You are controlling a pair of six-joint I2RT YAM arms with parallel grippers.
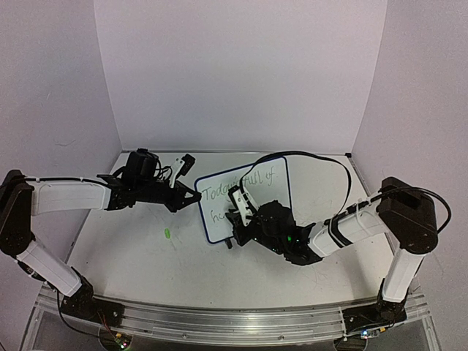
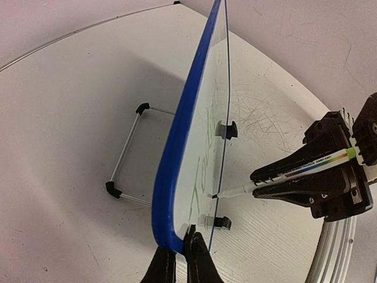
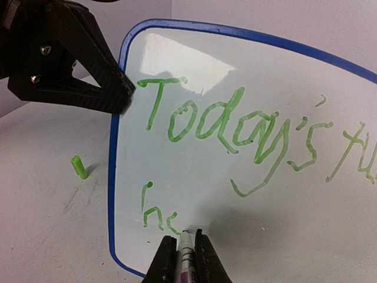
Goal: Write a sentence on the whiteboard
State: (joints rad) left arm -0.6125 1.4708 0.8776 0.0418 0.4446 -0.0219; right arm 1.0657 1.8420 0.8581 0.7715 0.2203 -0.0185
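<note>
The whiteboard (image 1: 219, 212) stands tilted at mid-table, with a blue frame (image 2: 177, 141) and green writing (image 3: 235, 127). The sentence reads "Today's full of" on its top line, and "h" plus a part-formed letter (image 3: 156, 215) below. My left gripper (image 1: 197, 197) is shut on the board's left frame edge (image 2: 184, 250). My right gripper (image 3: 186, 243) is shut on a green marker (image 3: 186, 253). The marker's tip touches the board just right of the lower letters. In the left wrist view the marker (image 2: 294, 174) meets the board face from the right.
A green marker cap (image 1: 167, 234) lies on the table left of the board, also in the right wrist view as the cap (image 3: 79, 167). The board's wire stand (image 2: 126, 156) spreads behind it. White walls close off the table's back and sides.
</note>
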